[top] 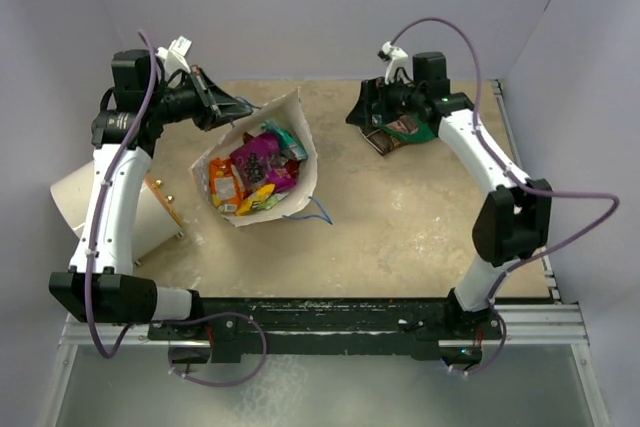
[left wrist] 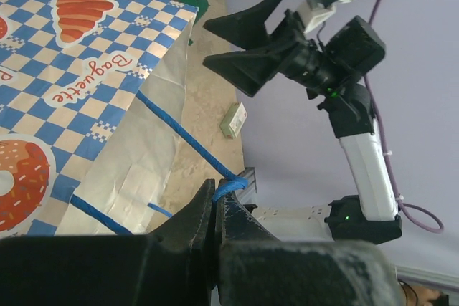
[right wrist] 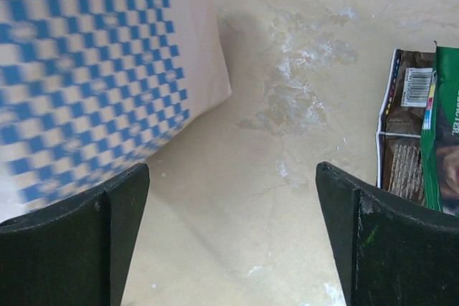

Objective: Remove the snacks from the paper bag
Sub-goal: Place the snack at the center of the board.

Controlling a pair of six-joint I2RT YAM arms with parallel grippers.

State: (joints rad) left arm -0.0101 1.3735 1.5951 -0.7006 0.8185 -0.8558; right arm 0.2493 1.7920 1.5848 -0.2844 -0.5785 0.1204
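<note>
The left gripper (left wrist: 215, 195) is pinching the blue cord (left wrist: 183, 137) of the paper bag (left wrist: 86, 69); the right gripper (right wrist: 229, 177) is hovering well above the table, spread wide.

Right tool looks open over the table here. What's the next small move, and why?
Probably swing the right tool over to the mouth of the paper bag for the purple packet on top. Its jaws stand open and empty, a green packet and a brown packet already lie on the table beside it, and the left tool grips the bag's blue handle.
</note>
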